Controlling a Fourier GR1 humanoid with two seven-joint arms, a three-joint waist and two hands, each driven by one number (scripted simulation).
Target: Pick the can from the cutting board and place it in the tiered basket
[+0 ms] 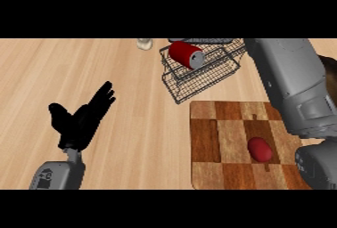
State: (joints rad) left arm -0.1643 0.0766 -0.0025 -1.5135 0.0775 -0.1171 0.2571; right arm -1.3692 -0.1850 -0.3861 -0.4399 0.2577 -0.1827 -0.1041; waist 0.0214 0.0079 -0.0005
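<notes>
The can point(187, 54) is seen lying on its side in the basket point(197, 75) at upper centre. The left hand point(82, 118) is held open at lower left. The right hand cannot be seen.

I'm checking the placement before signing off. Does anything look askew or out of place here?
The red can lies on its side in the wire tiered basket, not upright, with its end facing the camera. The basket itself sits turned at an angle to the cutting board. A small red object remains on the board. Nothing looks spilled.
</notes>
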